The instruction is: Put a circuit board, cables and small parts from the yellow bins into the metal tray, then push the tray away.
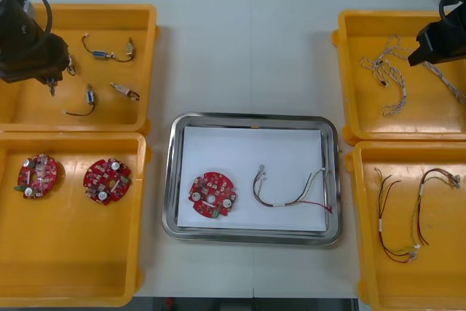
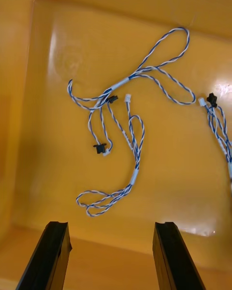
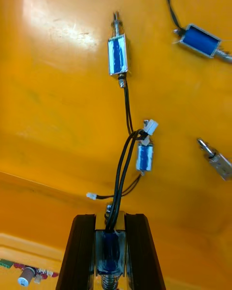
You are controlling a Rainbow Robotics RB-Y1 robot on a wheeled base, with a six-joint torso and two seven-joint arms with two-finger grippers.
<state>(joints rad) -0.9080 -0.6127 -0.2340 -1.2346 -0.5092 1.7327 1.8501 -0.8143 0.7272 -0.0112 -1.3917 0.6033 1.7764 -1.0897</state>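
Note:
My left gripper (image 1: 52, 82) hangs over the far-left yellow bin (image 1: 148, 27), shut on a small metal part (image 3: 110, 251) wrapped in blue. Its black lead trails up from between the fingers (image 3: 79, 251). More small metal parts (image 3: 117, 54) lie on the bin floor beyond. My right gripper (image 2: 110, 228) stands open above a twisted blue and white cable (image 2: 129, 125) in the far-right bin (image 1: 348, 71), with nothing between its fingers. The metal tray (image 1: 251, 117), white inside, holds a red circuit board (image 1: 212, 196) and a red and yellow cable (image 1: 291, 194).
Two red circuit boards (image 1: 38, 175) (image 1: 107, 180) lie in the near-left bin (image 1: 142, 216). Red, yellow and black cables (image 1: 408, 213) sit in the near-right bin (image 1: 357, 202). A second twisted cable (image 2: 217, 121) lies beside the first. Bare table runs beyond the tray.

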